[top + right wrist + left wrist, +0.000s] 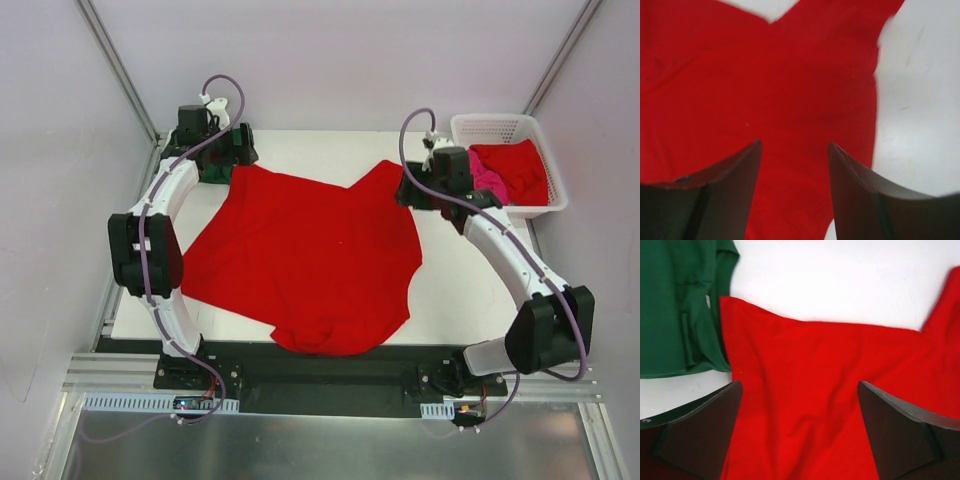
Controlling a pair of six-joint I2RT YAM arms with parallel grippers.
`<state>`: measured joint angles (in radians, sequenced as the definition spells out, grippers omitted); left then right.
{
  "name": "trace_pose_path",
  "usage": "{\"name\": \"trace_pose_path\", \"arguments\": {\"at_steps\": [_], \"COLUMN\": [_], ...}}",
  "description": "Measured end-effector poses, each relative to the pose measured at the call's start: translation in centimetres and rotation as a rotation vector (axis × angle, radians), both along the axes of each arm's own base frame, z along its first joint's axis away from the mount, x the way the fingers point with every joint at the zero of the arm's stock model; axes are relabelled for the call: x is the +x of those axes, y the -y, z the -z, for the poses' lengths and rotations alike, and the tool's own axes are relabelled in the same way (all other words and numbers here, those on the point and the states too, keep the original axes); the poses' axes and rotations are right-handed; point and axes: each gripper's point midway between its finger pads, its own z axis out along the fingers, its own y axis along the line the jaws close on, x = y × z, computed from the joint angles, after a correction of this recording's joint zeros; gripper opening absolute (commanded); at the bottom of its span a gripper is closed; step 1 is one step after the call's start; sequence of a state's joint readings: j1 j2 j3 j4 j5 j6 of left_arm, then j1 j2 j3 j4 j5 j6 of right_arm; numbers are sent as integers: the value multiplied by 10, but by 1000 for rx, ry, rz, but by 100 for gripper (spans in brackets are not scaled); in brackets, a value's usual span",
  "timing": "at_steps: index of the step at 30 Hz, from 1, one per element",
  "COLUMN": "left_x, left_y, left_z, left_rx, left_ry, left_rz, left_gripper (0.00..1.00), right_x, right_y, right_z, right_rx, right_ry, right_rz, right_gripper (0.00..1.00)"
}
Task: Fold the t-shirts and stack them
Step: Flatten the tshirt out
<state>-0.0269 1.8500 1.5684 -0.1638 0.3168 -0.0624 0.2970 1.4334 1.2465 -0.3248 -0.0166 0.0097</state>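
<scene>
We note the red t-shirt (310,255) spread flat on the white table (450,285). The left gripper (800,386) gapes wide above its edge, beside the green t-shirt (675,305). The right gripper (795,147) stands parted more narrowly, empty.

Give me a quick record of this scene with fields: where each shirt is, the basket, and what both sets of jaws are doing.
spread out: red t-shirt, lying open and unfolded on the table
beside it: green t-shirt, at the red one's far left edge
basket: white basket, far right corner
in basket: second red shirt and pink shirt, both bunched
left jaws: open above the red t-shirt, holding nothing
right jaws: open above its far right part, holding nothing
</scene>
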Motion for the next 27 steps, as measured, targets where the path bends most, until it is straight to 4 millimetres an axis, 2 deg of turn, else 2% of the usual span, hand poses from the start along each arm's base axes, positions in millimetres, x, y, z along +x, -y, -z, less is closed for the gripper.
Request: {"name": "trace_pose_path", "arguments": {"at_steps": [4, 6, 10, 14, 22, 27], "left_x": [-3, -1, 2, 4, 21, 34], "left_y": [11, 13, 13, 12, 11, 7], "left_z": [20, 33, 62, 79, 83, 95], "left_rx": [-22, -21, -7, 4, 25, 46], "left_ry": [-50, -80, -144, -187, -178, -190], "left_rz": [70, 90, 113, 122, 134, 123], "left_gripper": [98, 98, 98, 98, 97, 80], "right_x": [-63, -91, -134, -158, -184, -196], "right_y": [-16, -20, -29, -32, -44, -59], "right_z": [61, 84, 111, 128, 165, 183], "right_rx": [45, 49, 56, 56, 16, -21], "right_ry": [-197, -283, -383, -430, -546, -599], "right_rz": [-83, -108, -144, -157, -184, -228], "right_gripper": [61, 61, 58, 56, 55, 55]}}
